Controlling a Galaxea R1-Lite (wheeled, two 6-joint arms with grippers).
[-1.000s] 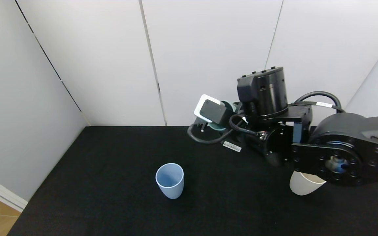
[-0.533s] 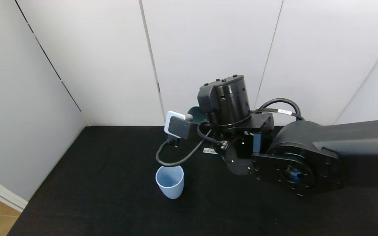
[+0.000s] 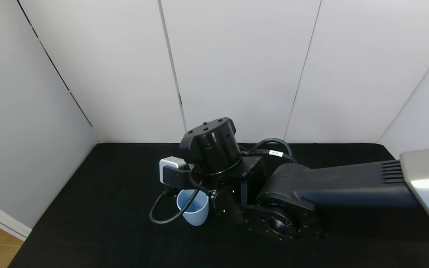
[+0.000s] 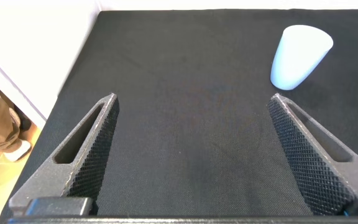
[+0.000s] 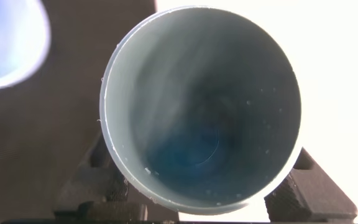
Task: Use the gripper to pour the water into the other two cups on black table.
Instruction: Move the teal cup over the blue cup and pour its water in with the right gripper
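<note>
Water sits in the teal cup [image 5: 201, 106] clamped in the right gripper [image 5: 207, 186] beside the blue cup [image 3: 192, 205], so tipping looks next; left gripper [image 4: 194, 149] idles, spread wide.

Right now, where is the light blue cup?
In the head view, the light blue cup stands left of centre on the black table, just below the right gripper.

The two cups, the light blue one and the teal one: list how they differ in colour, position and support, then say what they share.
Colour: the light blue cup is pale blue; the teal cup is greenish with a darker inside.
Support: the light blue cup stands free on the black table; the teal cup is clamped in the right gripper.
Position: the light blue cup sits lower, the teal cup beside and above it.
Shared: both are handleless, round-rimmed tumblers.
</note>
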